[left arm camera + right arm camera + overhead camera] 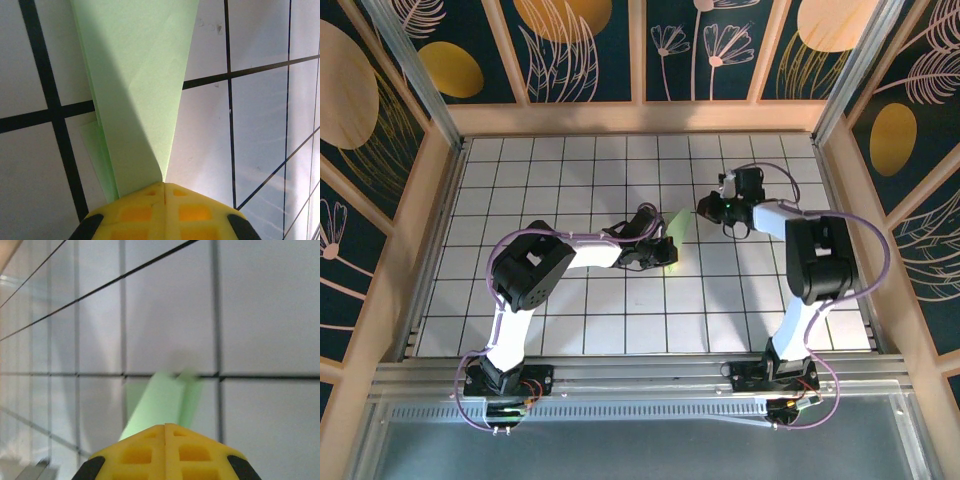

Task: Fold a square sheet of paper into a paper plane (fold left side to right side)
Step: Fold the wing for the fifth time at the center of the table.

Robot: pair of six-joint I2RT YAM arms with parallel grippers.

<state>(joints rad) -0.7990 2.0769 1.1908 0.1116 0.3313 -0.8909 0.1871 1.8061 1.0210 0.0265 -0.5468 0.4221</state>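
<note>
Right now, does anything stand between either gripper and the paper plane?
Nothing visible does. The paper plane is pinched at one end by the shut left gripper, and the shut right gripper is near the other.

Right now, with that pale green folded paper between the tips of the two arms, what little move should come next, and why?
Probably a short move of the right claw to the narrow, pointed pale green paper plane, pressing it flatter. Both claws are shut, the right claw near the opposite end, and the paper's layers look loose along one edge.
</note>
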